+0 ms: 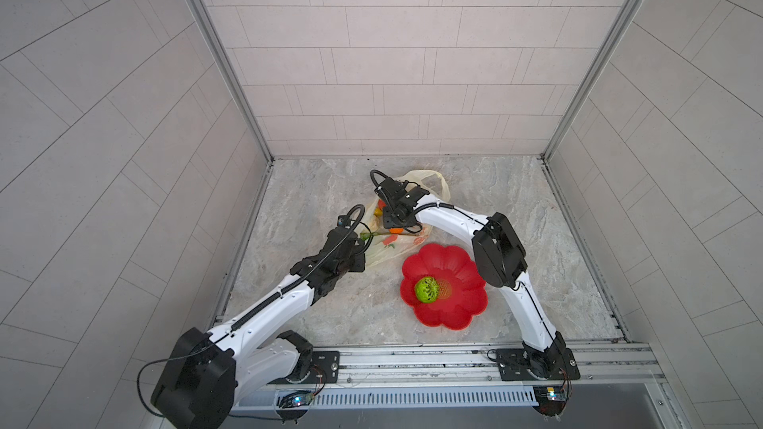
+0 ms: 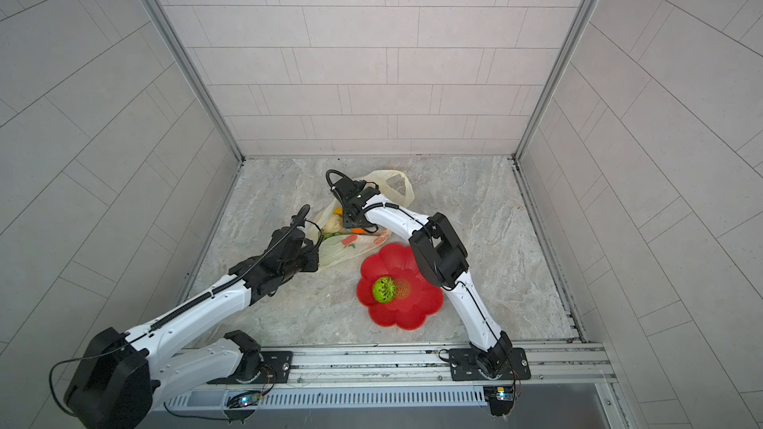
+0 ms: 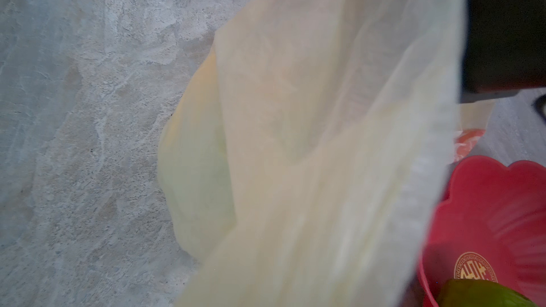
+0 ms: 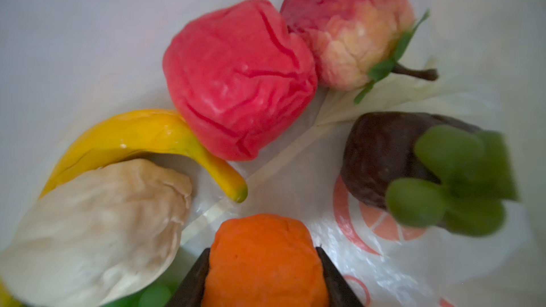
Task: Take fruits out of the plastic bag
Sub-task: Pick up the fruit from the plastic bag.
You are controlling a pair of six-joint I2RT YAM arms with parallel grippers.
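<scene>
Bag (image 1: 386,247): laid on the table, between the two arms and just beside the red plate (image 1: 466,307); its mouth is entered by the right arm, and one loop handle lies loose on the far side.
Left gripper (image 2: 314,250): pressed together at the bag's near edge, where film seems to be pinched and held up; in the left wrist view only a draped sheet of bag is shown, so the pinch itself is not seen.
Right gripper (image 4: 264,273): set inside the bag with a jaw on either side of the orange (image 4: 263,261); both sides are flanked closely, but a firm clamp cannot be told.
Fruits in bag: a banana (image 4: 141,137), a cream bulb (image 4: 97,231), a red piece (image 4: 239,81), a red-and-cream piece (image 4: 348,25) and a mangosteen (image 4: 381,155) are seen lying round the orange, near but apart from it.
Small watermelon: already laid on the plate.
Handling, orange: judged light and somewhat soft, its skin wrinkled and matte, so slipping is less feared than squashing; it is best taken across its widest part.
Handling, bag: judged thin, limp and slippery; it is best held by the rim or a handle.
Risk: film may be caught under a jaw and lifted with the fruit.
</scene>
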